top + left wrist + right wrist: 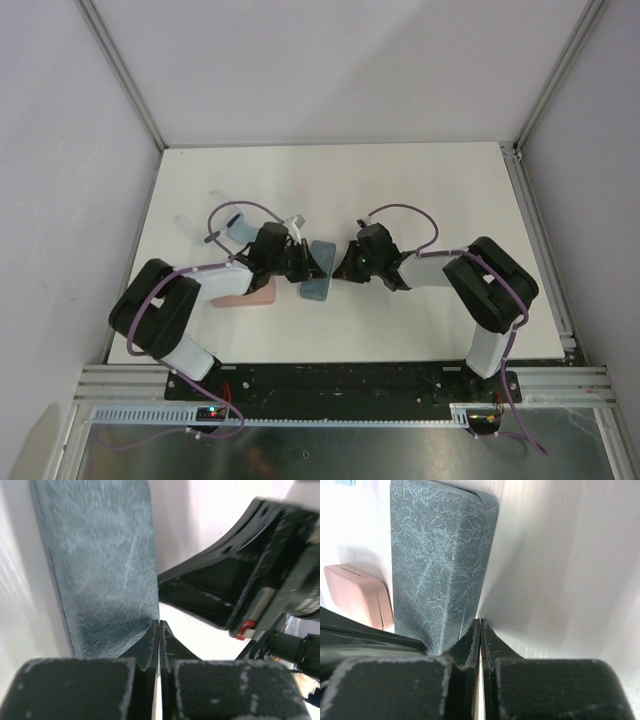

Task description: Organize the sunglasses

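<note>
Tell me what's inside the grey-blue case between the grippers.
The grey-blue case looks closed, lying on the white table. Only its textured outside shows. Whatever it holds, if anything, is hidden by its shell.

Central case (316, 272) on table (430, 200): second case (250, 296) to its left, cloth (239, 226) behind-left; left gripper (303, 262), right gripper (343, 266) flanking it.

top: left arm (190, 300) covers most of pink case (256, 298); pale bits (293, 221) beyond it too small for me to name | left wrist: grey case (105, 565) cut off at top, right gripper (167, 582) blurred | right wrist: pink case just inside left edge, grey case's near end hidden behind my fingers (465, 647)
</note>
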Controlling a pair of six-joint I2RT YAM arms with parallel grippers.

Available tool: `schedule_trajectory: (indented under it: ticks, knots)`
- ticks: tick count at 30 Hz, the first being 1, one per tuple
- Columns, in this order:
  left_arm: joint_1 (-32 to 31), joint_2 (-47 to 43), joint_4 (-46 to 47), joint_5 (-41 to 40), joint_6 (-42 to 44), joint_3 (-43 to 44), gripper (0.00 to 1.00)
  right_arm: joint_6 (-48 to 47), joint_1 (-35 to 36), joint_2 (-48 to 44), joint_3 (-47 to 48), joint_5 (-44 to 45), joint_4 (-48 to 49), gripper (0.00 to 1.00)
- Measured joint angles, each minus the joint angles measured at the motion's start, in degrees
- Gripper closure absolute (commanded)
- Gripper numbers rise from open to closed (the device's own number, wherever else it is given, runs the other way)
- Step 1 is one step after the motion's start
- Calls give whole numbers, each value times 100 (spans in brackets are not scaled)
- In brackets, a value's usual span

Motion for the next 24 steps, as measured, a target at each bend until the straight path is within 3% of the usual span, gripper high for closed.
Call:
schedule_trajectory:
  ticks: [5, 11, 20, 24]
  knots:
    - [-131, 105, -17, -57, -39, -28, 100, -52, 39, -192, 24, 289, -407, 100]
    - [-131, -581, -647, -334, 118, 59, 99, -289, 81, -800, 20, 634, -1014, 100]
    - [94, -2592, -1488, -1180, 363, 249, 84, -817, 452, -1635, 76, 457, -916, 94]
    - [317, -3783, -1775, -1770, 299, -179, 80, -953, 905, -1515, 483, 485, -1060, 99]
